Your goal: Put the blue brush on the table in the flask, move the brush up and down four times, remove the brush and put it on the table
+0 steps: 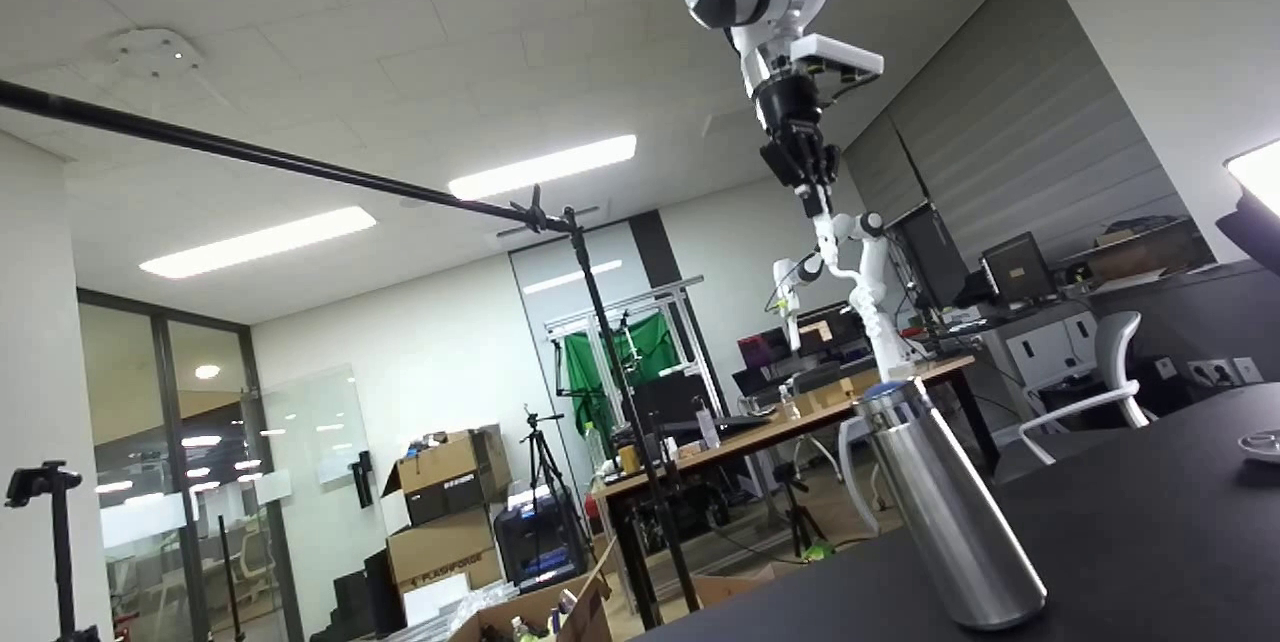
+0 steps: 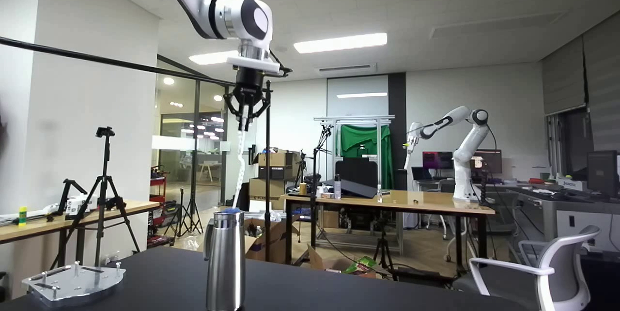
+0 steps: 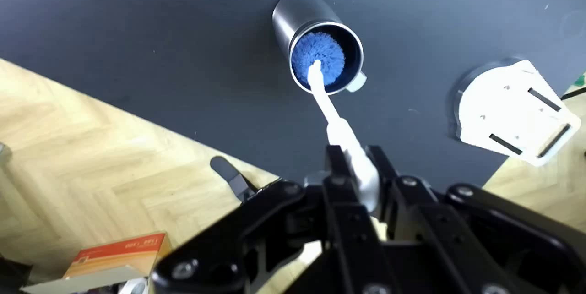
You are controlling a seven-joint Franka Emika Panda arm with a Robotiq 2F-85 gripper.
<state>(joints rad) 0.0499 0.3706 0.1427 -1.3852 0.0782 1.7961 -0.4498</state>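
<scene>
A steel flask (image 1: pixel 955 512) stands upright on the black table (image 2: pixel 329 291); it also shows in an exterior view (image 2: pixel 225 262) and in the wrist view (image 3: pixel 302 10). Its mouth is open and its handle is on one side. My gripper (image 2: pixel 243 126) is high above the flask, shut on the white handle (image 2: pixel 240 165) of the brush. The handle slants down to the flask. The blue bristle head (image 3: pixel 319 51) is in the flask mouth, near one side of the rim. In both exterior views a little blue shows above the rim. The gripper fingers (image 3: pixel 355 154) grip the handle's thick end.
A flat metal stand (image 2: pixel 75 279) with slots and short posts lies on the table on the flask's handle side; it shows as a white plate (image 3: pixel 508 106) in the wrist view. A white chair (image 2: pixel 547 267) stands by the table. A black boom pole (image 1: pixel 300 162) crosses the room.
</scene>
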